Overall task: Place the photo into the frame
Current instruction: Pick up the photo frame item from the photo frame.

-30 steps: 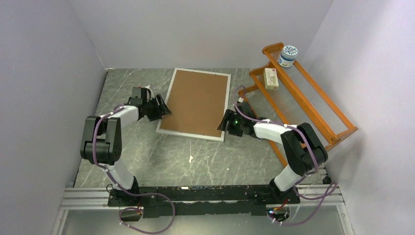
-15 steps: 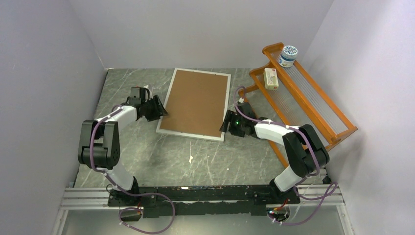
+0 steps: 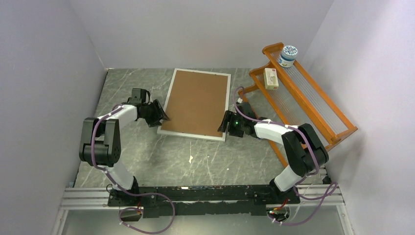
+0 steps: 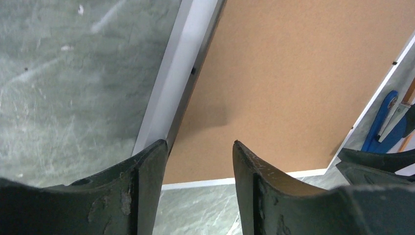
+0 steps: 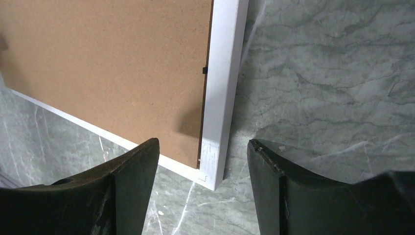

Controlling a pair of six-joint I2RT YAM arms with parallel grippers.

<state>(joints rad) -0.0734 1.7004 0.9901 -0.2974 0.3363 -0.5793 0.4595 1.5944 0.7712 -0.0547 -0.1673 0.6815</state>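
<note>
The frame (image 3: 203, 71) lies flat on the table mid-back, with its thin white rim around a plain brown backing board (image 3: 196, 103). The photo is not visible in any view. My left gripper (image 3: 164, 117) is open at the frame's near-left corner. In the left wrist view (image 4: 200, 147) one fingertip is over the rim (image 4: 186, 58) and the other over the board (image 4: 293, 73). My right gripper (image 3: 224, 122) is open at the near-right corner. In the right wrist view (image 5: 203, 142) the rim's corner (image 5: 222, 88) lies between the jaws. Neither gripper holds anything.
An orange wooden rack (image 3: 313, 103) stands along the right wall, holding a white jar (image 3: 288, 55) and a small box (image 3: 270, 78). A small white scrap (image 3: 190, 158) lies on the marble table in front of the frame. Walls close in on the left, back and right.
My left gripper has moved along the frame's left rim toward its near-left corner. The right gripper and the frame have hardly moved.
</note>
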